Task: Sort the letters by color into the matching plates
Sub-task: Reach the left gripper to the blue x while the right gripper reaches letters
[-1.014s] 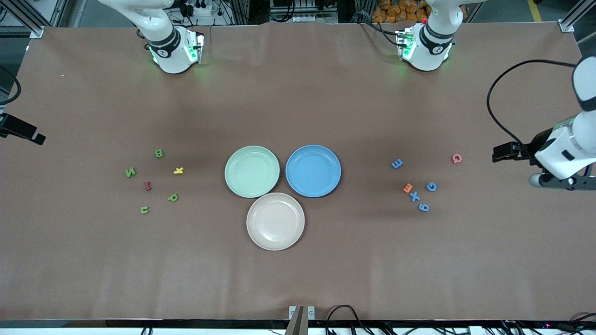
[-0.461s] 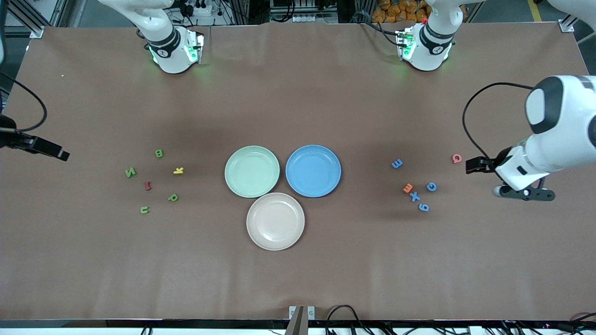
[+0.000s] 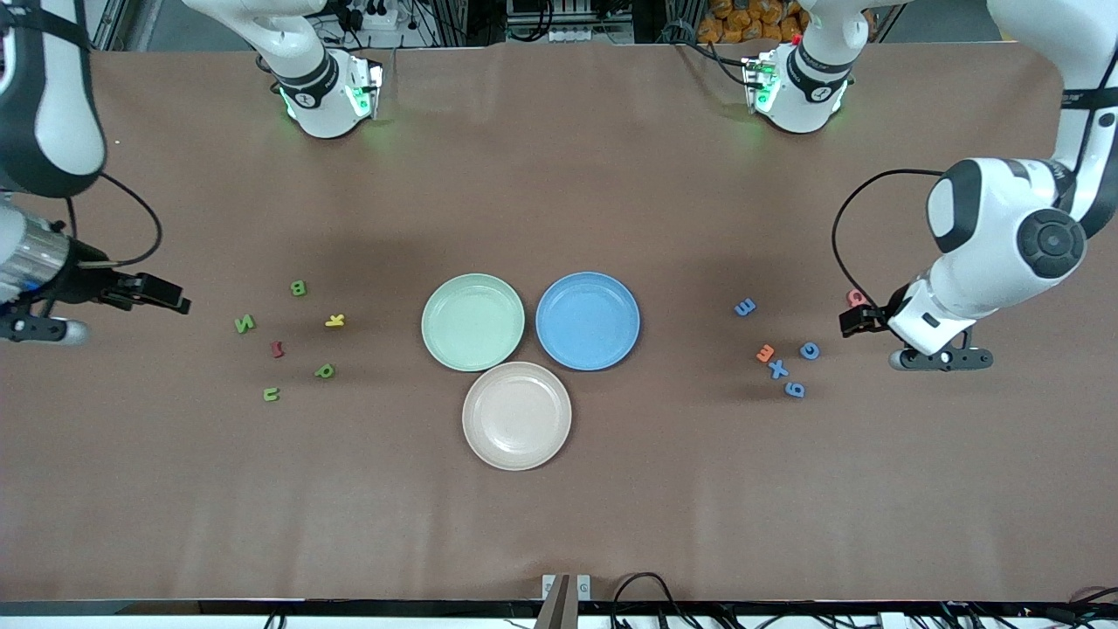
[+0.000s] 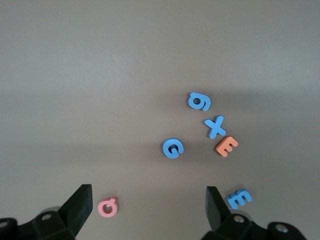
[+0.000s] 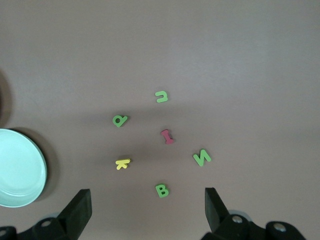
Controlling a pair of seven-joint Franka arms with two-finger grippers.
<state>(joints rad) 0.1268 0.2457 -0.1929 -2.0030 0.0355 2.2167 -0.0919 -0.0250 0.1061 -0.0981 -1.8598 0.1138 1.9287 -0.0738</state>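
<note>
The mint green plate [image 3: 472,321] and the blue plate [image 3: 587,320] lie side by side at mid-table, both bare. Green letters B [image 3: 298,287], N [image 3: 244,324], P [image 3: 324,370] and U [image 3: 271,394] lie toward the right arm's end. Blue letters E [image 3: 744,307], C [image 3: 810,350], X [image 3: 777,369] and 9 [image 3: 794,389] lie toward the left arm's end. My left gripper [image 3: 941,359] [image 4: 147,202] hangs open and holds nothing, over the table beside the blue letters. My right gripper [image 3: 39,330] [image 5: 147,202] hangs open over the table beside the green letters, with B [image 5: 161,190] below it.
A beige-pink plate [image 3: 516,416] sits nearer the front camera, against the green plate. A yellow K [image 3: 335,321] and a red I [image 3: 277,349] lie among the green letters. An orange E [image 3: 764,353] lies close to the blue X, and a pink piece [image 3: 856,297] lies under the left gripper.
Both arms have swung in from the table's ends toward their letter groups. Grippers stayed open. No letter or plate has moved.
</note>
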